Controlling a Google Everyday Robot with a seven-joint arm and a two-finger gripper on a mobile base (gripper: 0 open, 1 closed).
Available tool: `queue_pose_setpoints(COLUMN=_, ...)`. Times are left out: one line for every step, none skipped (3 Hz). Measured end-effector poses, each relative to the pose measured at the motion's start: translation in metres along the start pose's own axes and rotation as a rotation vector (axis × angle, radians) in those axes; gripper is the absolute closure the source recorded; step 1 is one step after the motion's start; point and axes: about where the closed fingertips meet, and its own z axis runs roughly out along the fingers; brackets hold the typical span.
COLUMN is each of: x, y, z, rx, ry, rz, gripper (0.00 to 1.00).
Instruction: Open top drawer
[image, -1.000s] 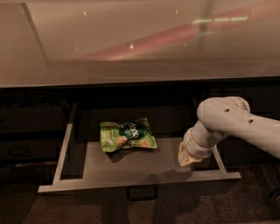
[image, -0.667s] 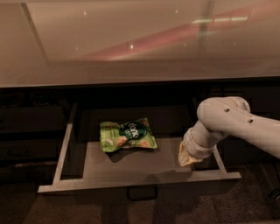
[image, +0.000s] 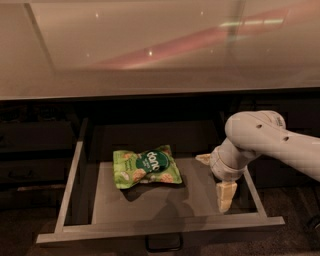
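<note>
The top drawer (image: 150, 228) stands open, well out from the dark cabinet front, directly under the edge of the pale, glossy surface (image: 150, 45) that runs across the upper half of the view. Its lighter grey rim, side walls and floor are all exposed. The small dark loop handle (image: 164, 243) shows at the centre of its front, just below the front rim, at the bottom edge of the view.

Inside, a green snack bag (image: 146, 166) lies flat on the drawer floor, left of centre and nearer the back than the front. It touches neither side wall.

The hand (image: 213, 181) is inside the drawer on the right side, close to the right wall and apart from the bag. Its two cream fingers are spread: one fingertip (image: 203, 158) points left toward the bag, the other (image: 224, 196) points down toward the drawer floor near the front right corner. Nothing is between them, so the hand is released and grasps nothing. It is well apart from the handle.

The white arm (image: 270, 137) reaches in from the right edge of the view, passing over the drawer's right wall.

To the left of the open drawer, other dark drawer fronts (image: 30, 170) sit shut in shadow.
</note>
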Motion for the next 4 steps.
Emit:
queue_pose_setpoints(x=0.000, y=0.000, z=0.000, rx=0.000, ry=0.000, rz=0.000, gripper=0.00)
queue_pose_setpoints(x=0.001, y=-0.006, z=0.000, rx=-0.020, ry=-0.030, rz=0.004, gripper=0.00)
queue_pose_setpoints(x=-0.001, y=-0.016, z=-0.010, rx=-0.023, ry=-0.050, rz=0.010, gripper=0.00)
queue_pose_setpoints(x=-0.021, y=-0.020, z=-0.046, rx=0.020, ry=-0.032, rz=0.000, gripper=0.00)
